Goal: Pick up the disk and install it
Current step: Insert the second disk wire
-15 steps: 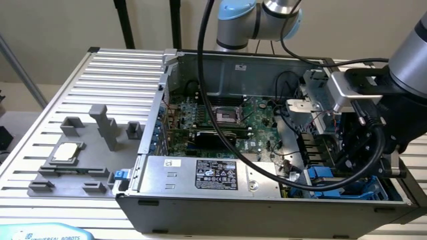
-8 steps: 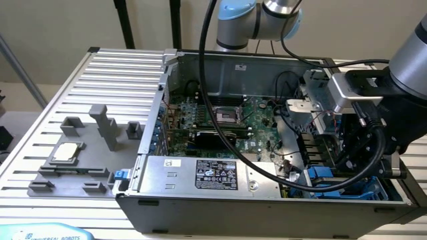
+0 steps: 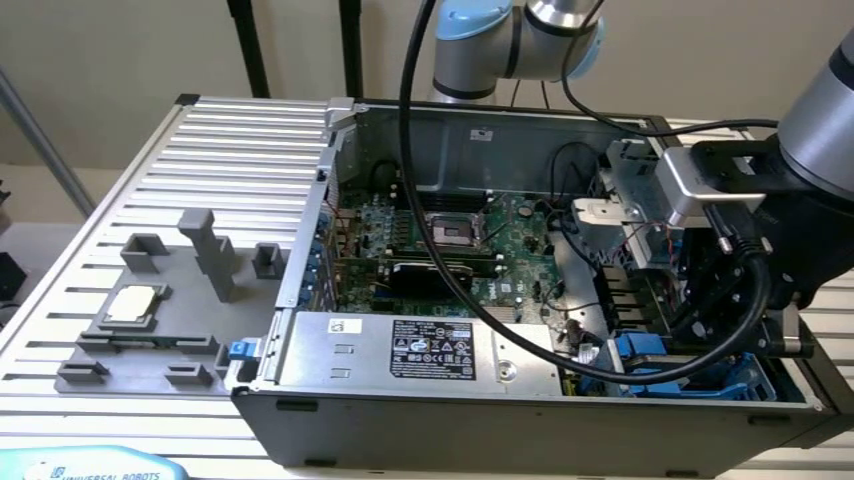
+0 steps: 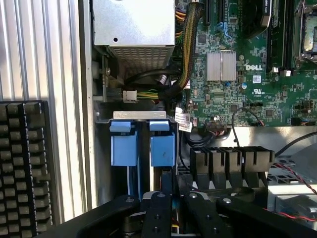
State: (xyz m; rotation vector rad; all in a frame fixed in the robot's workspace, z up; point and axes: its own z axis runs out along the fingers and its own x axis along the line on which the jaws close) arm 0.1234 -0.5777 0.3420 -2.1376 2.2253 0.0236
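1. The disk (image 4: 162, 148), known by its blue plastic carrier, stands on edge in the drive bay at the front corner of the computer case (image 3: 534, 400). In the exterior view, blue carrier parts (image 3: 654, 362) show low in that corner, at the exterior view's right, beside the power supply (image 3: 414, 348). The gripper (image 3: 727, 330) hangs directly over this corner, with black cables looping down past it from the arm.

2. Also in the exterior view, the case lies open on a ribbed metal table (image 3: 174, 200), so the bay is reached from above. The motherboard (image 3: 454, 250) lies at the middle of the case. A grey fixture holding a small silver chip (image 3: 134, 303) sits well apart, at the exterior view's left.

3. In the wrist view, two blue carrier tabs stand side by side under a metal bay lip (image 4: 143, 115). The gripper (image 4: 168, 206) lines up with the tab nearer the motherboard (image 4: 247, 64); a narrow edge runs from that tab down between the black fingers (image 4: 153, 213).

4. Jaw state: the fingers stand close on either side of that edge. Whether they clamp it or merely flank it cannot be told.

5. Judgement: the disk appears seated or nearly seated in its slot, with the gripper positioned at its outer end.
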